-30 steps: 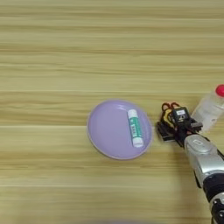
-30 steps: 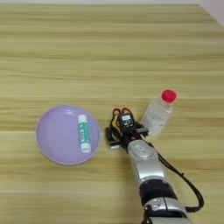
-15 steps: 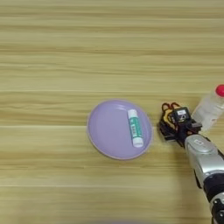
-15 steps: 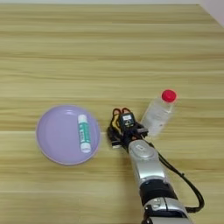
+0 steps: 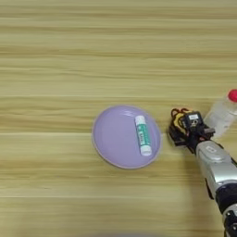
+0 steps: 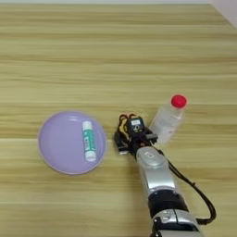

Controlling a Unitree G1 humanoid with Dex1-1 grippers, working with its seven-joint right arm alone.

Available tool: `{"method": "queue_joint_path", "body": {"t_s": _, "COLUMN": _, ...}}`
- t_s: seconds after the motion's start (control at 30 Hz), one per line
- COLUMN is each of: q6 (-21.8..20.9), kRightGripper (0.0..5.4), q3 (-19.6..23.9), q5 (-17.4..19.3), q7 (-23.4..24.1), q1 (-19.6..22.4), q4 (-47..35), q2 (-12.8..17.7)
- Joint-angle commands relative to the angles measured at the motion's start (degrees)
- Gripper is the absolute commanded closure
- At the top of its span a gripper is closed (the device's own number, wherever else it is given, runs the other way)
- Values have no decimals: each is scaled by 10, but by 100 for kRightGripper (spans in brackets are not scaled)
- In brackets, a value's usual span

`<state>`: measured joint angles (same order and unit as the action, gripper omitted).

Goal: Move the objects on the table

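Observation:
A white-and-green tube (image 6: 88, 140) lies on the right half of a round purple plate (image 6: 53, 148) on the wooden table (image 6: 115, 55). Just right of the plate's rim sits my right gripper (image 6: 126, 136), low over the table top, with the silver forearm (image 6: 152, 171) running down to the bottom edge. A clear plastic bottle with a red cap (image 6: 167, 121) lies tilted just right of the gripper, cap pointing up and to the right. In the left eye view the tube (image 5: 143, 135), the gripper (image 5: 183, 129) and the bottle (image 5: 222, 115) stand in the same order.
A black cable (image 6: 199, 199) loops out from the forearm at the lower right. The table's far right corner (image 6: 222, 7) shows at the top right. Bare wood stretches across the upper half and the left side.

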<state>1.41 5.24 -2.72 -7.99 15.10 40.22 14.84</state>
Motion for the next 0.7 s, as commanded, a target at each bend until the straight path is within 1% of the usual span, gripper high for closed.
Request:
{"method": "queue_joint_path", "body": {"t_s": 0.03, "q6": -28, "kRightGripper": 126, "q3": 8, "q5": 6, "q7": 4, "q1": 31, "q4": -42, "q2": 14}}
{"method": "queue_joint_path", "body": {"t_s": 0.13, "q6": -30, "kRightGripper": 126, "q3": 9, "q5": 8, "q7": 4, "q1": 28, "q4": -52, "q2": 14}}
{"method": "queue_joint_path", "body": {"t_s": 0.2, "q6": -24, "kRightGripper": 126, "q3": 7, "q5": 9, "q7": 2, "q1": 19, "q4": -81, "q2": 12}}
{"method": "queue_joint_path", "body": {"t_s": 0.33, "q6": 6, "kRightGripper": 126, "q3": 0, "q5": 16, "q7": -7, "q1": -11, "q4": -181, "q2": 0}}
{"method": "queue_joint_path", "body": {"t_s": 0.47, "q6": 43, "kRightGripper": 126, "q3": -15, "q5": 18, "q7": -16, "q1": -32, "q4": -262, "q2": -16}}
{"method": "queue_joint_path", "body": {"t_s": 0.7, "q6": 83, "kRightGripper": 126, "q3": -46, "q5": 13, "q7": -32, "q1": -55, "q4": -339, "q2": -35}}
